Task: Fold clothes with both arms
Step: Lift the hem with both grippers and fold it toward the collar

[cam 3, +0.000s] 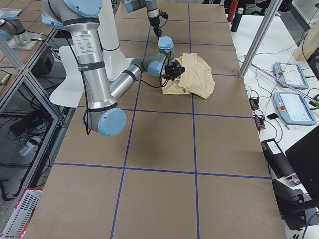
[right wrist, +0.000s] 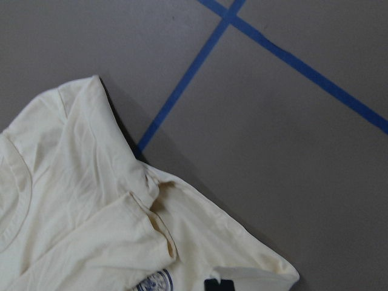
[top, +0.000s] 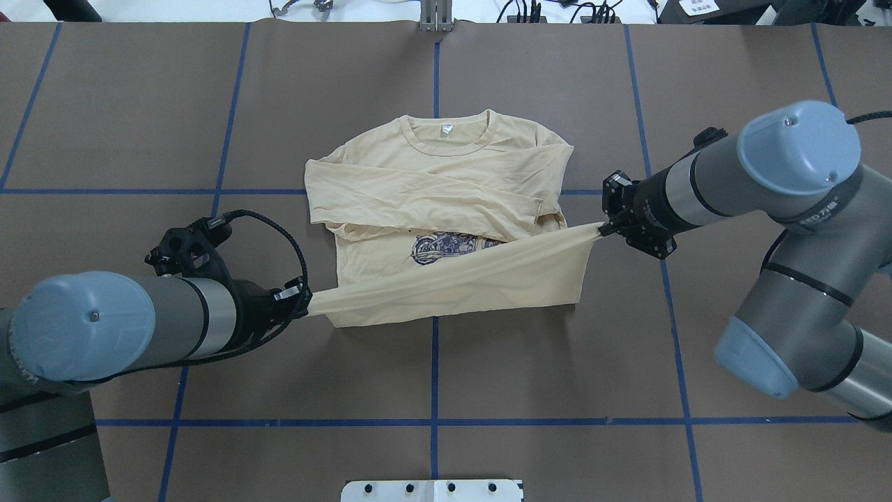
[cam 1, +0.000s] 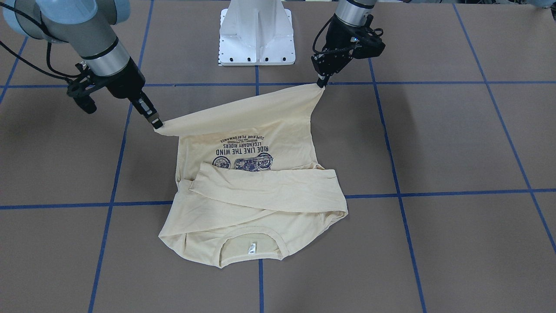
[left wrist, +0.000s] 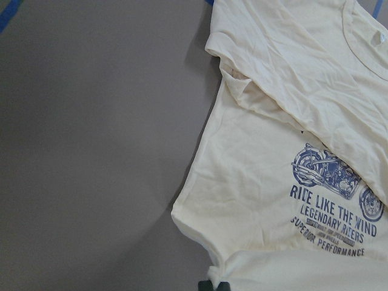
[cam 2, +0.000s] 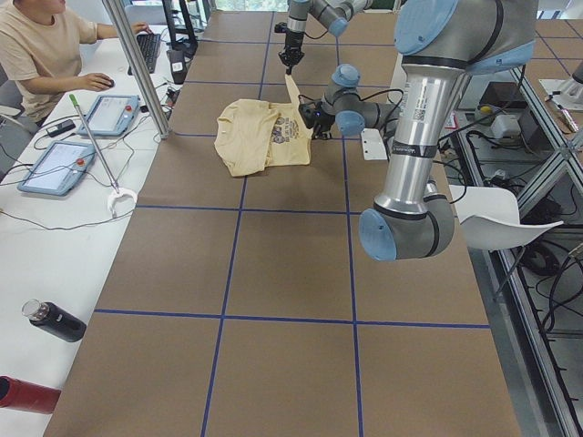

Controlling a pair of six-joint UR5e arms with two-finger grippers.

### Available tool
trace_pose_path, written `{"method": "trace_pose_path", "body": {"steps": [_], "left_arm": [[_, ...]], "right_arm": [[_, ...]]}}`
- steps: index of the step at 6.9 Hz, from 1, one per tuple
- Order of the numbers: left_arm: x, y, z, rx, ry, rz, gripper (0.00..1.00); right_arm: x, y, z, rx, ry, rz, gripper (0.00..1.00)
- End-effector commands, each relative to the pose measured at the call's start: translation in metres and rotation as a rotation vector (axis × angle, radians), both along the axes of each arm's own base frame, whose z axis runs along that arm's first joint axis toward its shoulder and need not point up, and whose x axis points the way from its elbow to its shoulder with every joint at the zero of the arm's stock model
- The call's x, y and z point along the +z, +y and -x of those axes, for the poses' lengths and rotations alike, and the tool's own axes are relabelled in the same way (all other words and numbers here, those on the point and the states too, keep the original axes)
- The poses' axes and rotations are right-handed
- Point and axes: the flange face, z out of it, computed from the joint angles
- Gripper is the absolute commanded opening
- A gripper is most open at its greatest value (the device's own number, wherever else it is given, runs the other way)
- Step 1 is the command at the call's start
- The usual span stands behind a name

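The cream-yellow shirt [top: 446,181] lies on the brown table, neckline and white tag at the far edge from the robot, both long sleeves folded across the chest above the motorcycle print [cam 1: 243,163]. Its hem edge is lifted off the table and stretched taut between the two arms. My left gripper [top: 305,304] is shut on one hem corner, on the side near the robot base. My right gripper [top: 603,227] is shut on the other hem corner. In the front-facing view the left gripper [cam 1: 322,82] is upper right and the right gripper [cam 1: 157,124] is at the left.
The white pedestal base [cam 1: 256,34] stands at the robot's side of the table. Blue tape lines [top: 435,376] grid the brown surface. A person [cam 2: 36,45] sits at a side table with control tablets [cam 2: 111,114]; bottles [cam 2: 55,320] lie near its end.
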Motion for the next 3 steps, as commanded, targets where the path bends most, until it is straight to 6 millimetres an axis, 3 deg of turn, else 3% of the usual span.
{"method": "trace_pose_path", "body": {"steps": [1,2,3], "left_arm": [[0.002,-0.043,0.015,-0.051,-0.030,-0.047,0.00],[-0.010,-0.074,0.015,-0.094,-0.027,-0.060,0.00],[-0.007,-0.100,0.014,-0.122,-0.039,-0.045,0.00]], "right_arm": [[-0.006,-0.043,-0.003,0.034,0.061,0.006,0.00],[-0.019,-0.062,0.005,0.047,0.077,0.017,0.00],[-0.010,-0.076,0.006,0.052,0.100,0.022,0.00]]}}
